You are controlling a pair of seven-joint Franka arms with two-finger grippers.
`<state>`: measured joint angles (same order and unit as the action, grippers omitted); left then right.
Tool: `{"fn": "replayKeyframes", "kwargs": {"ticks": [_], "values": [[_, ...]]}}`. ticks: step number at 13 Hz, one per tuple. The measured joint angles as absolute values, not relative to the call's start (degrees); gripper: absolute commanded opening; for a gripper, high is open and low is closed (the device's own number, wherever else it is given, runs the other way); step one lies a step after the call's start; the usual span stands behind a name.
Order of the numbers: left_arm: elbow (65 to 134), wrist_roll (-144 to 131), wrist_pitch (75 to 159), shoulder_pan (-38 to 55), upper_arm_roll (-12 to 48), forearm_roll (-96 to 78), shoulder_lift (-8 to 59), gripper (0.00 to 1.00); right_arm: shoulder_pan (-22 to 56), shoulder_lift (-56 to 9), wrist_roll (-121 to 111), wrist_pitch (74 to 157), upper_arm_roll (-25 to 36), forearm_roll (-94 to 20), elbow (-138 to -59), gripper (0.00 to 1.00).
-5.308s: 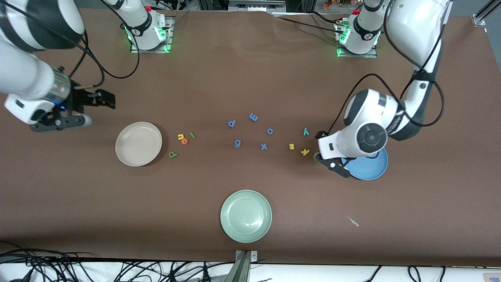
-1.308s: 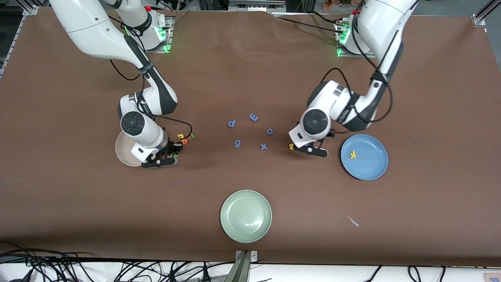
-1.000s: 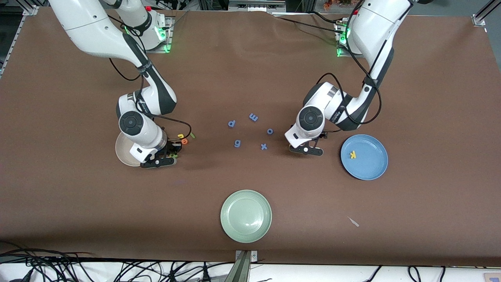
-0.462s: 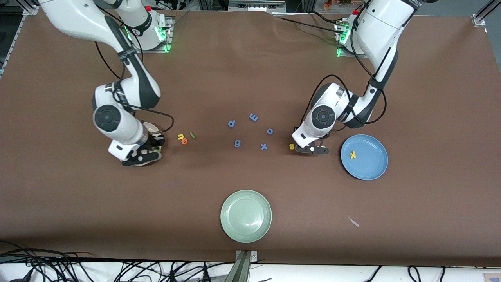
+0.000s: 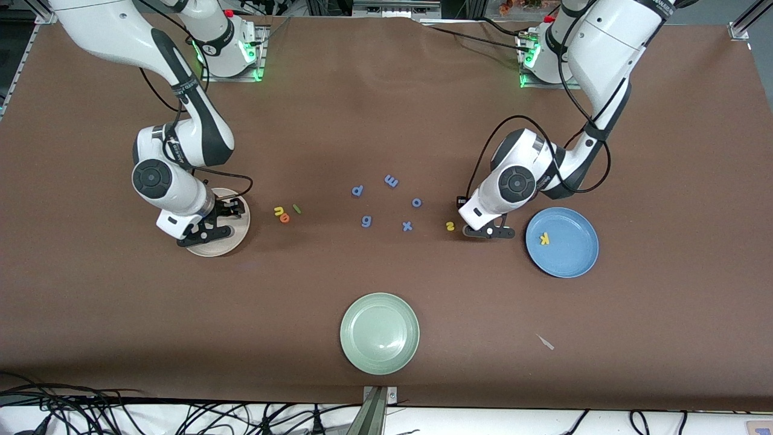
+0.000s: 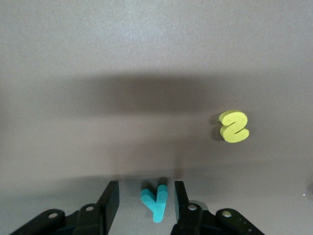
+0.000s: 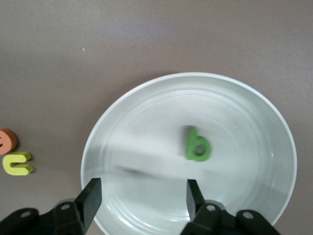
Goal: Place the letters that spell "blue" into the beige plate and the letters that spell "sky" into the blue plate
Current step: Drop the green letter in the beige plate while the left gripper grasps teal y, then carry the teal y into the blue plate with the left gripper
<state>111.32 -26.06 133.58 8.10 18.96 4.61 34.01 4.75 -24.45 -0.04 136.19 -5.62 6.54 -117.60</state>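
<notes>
Since the frame half a second earlier, the right gripper point(image 5: 205, 232) has carried on over the beige plate point(image 5: 238, 232) and spread its jaws; the dark green b point(image 7: 197, 145) now lies flat inside that plate, clear of both fingers, so I judge the release complete. The left gripper point(image 5: 489, 232) has shifted toward the blue plate point(image 5: 570, 257) and now sits low at the table between that plate and the yellow s point(image 5: 449, 226). In the left wrist view its two fingers stand on either side of the teal y point(image 6: 156, 201) with narrow gaps showing, so they are partly closed around the letter but not yet clamped on it; the straddle is evidently meant to pinch the thin foam piece across its width. Remaining items: the yellow k point(image 5: 544, 238) already rests in the blue plate; the yellow s lies on the bare table just beside the left gripper. The yellow u point(image 5: 278, 211), orange e point(image 5: 284, 218) and green l point(image 5: 296, 208) lie grouped on the table near the beige plate, toward the right arm's end, within short reach for its next picks. Five periwinkle letters point(image 5: 366, 222) sit mid-table and the pale green plate point(image 5: 379, 333) nearest the camera; neither appears to concern the task.
</notes>
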Motion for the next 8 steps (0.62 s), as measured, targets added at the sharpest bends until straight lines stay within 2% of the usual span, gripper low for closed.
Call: {"fn": "replayKeyframes", "kwargs": {"ticks": [1, 2, 3, 7, 8], "values": [[111.7, -26.1, 134.2, 8.1, 19.1, 4.6, 34.1, 0.46, 4.7, -24.2, 1.9, 135.9, -6.4, 6.5, -117.3, 0.78], [112.1, -26.1, 134.7, 8.2, 19.3, 4.6, 34.1, 0.24, 4.8, -24.1, 5.1, 135.1, -7.8, 6.5, -116.7, 0.78], [112.3, -26.2, 134.9, 8.2, 19.4, 4.6, 34.1, 0.15, 4.9, -24.1, 8.6, 134.6, -9.5, 6.5, -116.3, 0.77], [112.3, -26.2, 134.9, 8.2, 19.5, 4.6, 34.0, 0.0, 6.6, -24.4, 21.5, 133.9, -13.9, 6.5, -116.2, 0.78], [112.3, -26.2, 134.9, 8.2, 19.5, 4.6, 34.0, 0.0, 7.3, -24.6, 22.8, 133.9, -14.1, 6.5, -116.4, 0.78]]}}
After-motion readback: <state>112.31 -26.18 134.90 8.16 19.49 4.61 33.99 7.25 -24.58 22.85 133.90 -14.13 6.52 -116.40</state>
